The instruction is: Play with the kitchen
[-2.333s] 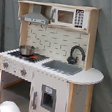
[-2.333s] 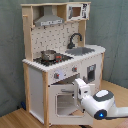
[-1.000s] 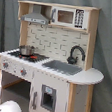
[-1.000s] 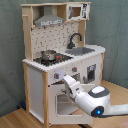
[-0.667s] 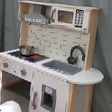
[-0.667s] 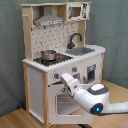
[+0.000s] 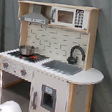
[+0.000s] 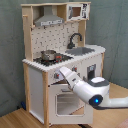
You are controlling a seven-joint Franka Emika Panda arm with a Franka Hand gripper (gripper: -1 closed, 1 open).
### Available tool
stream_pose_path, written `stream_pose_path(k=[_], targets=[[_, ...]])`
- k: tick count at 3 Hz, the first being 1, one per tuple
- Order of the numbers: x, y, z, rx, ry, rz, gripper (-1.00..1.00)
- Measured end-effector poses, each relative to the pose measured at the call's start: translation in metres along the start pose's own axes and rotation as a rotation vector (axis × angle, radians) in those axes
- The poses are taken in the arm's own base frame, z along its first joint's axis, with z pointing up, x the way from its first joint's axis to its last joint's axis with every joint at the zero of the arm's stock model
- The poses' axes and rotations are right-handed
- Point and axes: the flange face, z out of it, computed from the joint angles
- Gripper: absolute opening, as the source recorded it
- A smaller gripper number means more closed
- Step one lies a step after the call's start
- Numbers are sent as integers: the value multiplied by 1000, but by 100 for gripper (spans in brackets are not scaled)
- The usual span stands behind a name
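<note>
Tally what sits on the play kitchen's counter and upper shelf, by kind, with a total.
Pot on the stovetop: 1
Black faucet: 1
Grey sink: 1
Microwave on the upper shelf: 1
Hood: 1
Total: 5

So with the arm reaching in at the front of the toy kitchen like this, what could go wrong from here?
In the second exterior view the arm reaches toward the knob panel above the oven door. Its tip blends into the white front, so contact can't be judged; pushing further might shove or tip the kitchen. A jolt could also slide the small pot on the stovetop. The bulky wrist sits close to the oven door and might knock it.
</note>
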Motion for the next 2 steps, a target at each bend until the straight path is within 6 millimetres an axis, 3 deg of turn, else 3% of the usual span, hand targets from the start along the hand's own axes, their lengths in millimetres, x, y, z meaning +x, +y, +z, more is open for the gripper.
stream_pose_path(k=[2], targets=[[-11, 41, 15, 28, -92, -106, 100]])
